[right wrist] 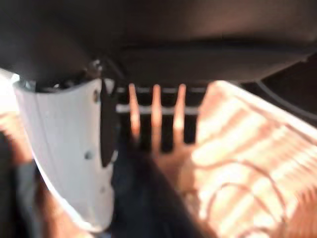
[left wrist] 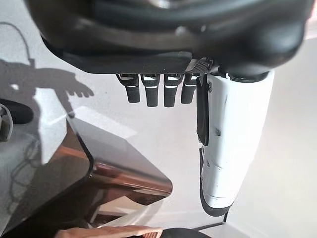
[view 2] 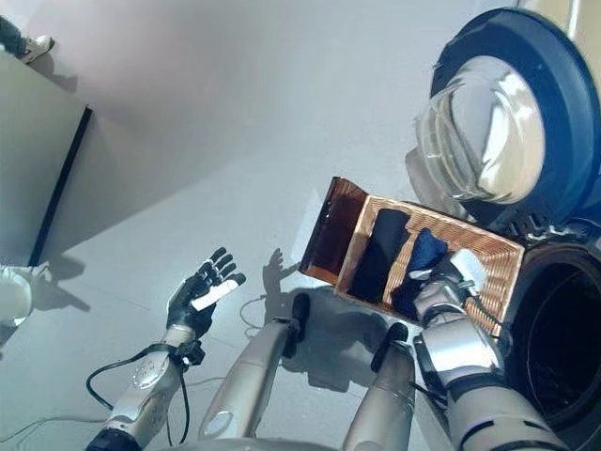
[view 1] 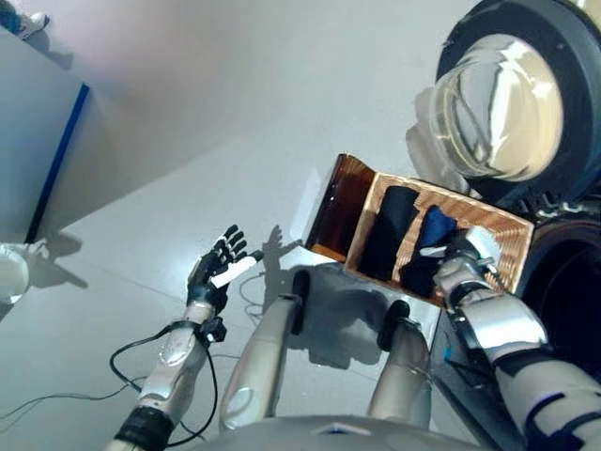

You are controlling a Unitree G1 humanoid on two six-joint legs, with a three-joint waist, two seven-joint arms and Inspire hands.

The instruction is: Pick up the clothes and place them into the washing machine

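Left hand (view 1: 218, 266) over bare floor, fingers spread straight, empty. Right hand (view 1: 457, 259) down in the basket (view 1: 507, 235), on the blue cloth (view 1: 435, 228); fingers nearly fully spread, can't tell if closing. Two clothes in basket: black (view 1: 388, 230) and blue, side by side. One washer (view 1: 573, 282) behind, door (view 1: 512, 99) swung open.

You've got a pale grey floor (view 1: 188, 122) carrying everything. Woven basket (view 1: 488, 225) sits on a brown see-through stand just beside the washing machine (view 2: 563, 310). White object (view 1: 11, 272) at far left.
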